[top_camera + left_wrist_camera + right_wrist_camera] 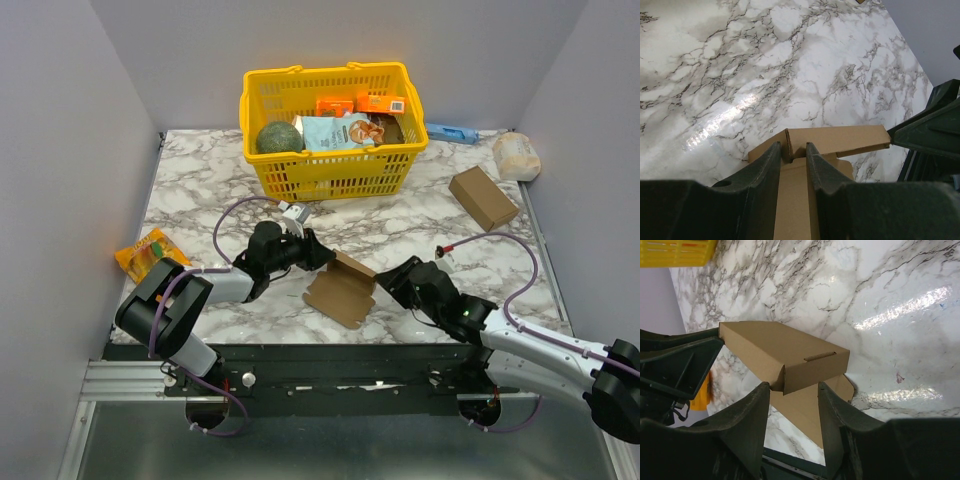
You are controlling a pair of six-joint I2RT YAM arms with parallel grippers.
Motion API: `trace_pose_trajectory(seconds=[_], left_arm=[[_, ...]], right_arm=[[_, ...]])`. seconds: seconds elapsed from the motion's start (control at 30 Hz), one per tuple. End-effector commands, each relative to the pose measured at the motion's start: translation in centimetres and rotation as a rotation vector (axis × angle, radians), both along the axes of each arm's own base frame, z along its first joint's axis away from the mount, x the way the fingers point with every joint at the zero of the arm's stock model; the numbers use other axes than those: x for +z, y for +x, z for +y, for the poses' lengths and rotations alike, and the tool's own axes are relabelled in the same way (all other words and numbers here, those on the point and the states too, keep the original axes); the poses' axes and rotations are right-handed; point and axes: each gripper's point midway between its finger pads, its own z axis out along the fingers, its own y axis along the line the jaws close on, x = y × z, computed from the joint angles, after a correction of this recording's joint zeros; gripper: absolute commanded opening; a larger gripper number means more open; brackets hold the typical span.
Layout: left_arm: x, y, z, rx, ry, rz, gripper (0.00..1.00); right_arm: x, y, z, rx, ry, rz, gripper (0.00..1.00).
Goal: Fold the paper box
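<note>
Two tools meet at the paper box (pixel 343 287), which lies on the table (pixel 200 190) just below the centre of the top view, one panel flat and one wall raised. The left tool (pixel 318 253) is closed on the wall's upper-left end, with cardboard filling the gap between its fingers (pixel 771 167). The right tool (pixel 385 284) stands open astride the wall's right end and is not visibly clamping it. We judge the board light, thin and springy: it bends readily at its creases, dents or tears if pinched hard, and slides on the glossy marble. We would take it by flap edges close to a crease, one tool pinning while the other folds
</note>
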Motion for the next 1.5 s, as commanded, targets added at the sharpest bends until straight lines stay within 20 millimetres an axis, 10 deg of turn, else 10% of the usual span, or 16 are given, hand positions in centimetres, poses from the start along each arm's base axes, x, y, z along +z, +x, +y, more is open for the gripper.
trace_pose_trajectory(seconds=[0.0,1.07,1.33,1.47], left_arm=[[-4.0,-1.5,1.7,0.007,0.109,0.088,0.33],[-3.8,-1.5,2.0,0.012,0.127,0.071,0.33],[-0.5,-0.6,1.2,0.001,0.089,0.016,0.36],[3.1,0.3,1.1,0.023,0.067,-0.043,0.70]], right_arm=[[-0.6,-0.3,-0.2,-0.013,0.015,0.014,0.50],[-8.0,-4.1,-4.2,-0.091,-0.168,0.280,0.34],[-2.2,-1.5,-2.6,0.063,-0.269,0.080,0.52],[1.6,-0.5,-1.9,0.158,-0.318,-0.043,0.78]])
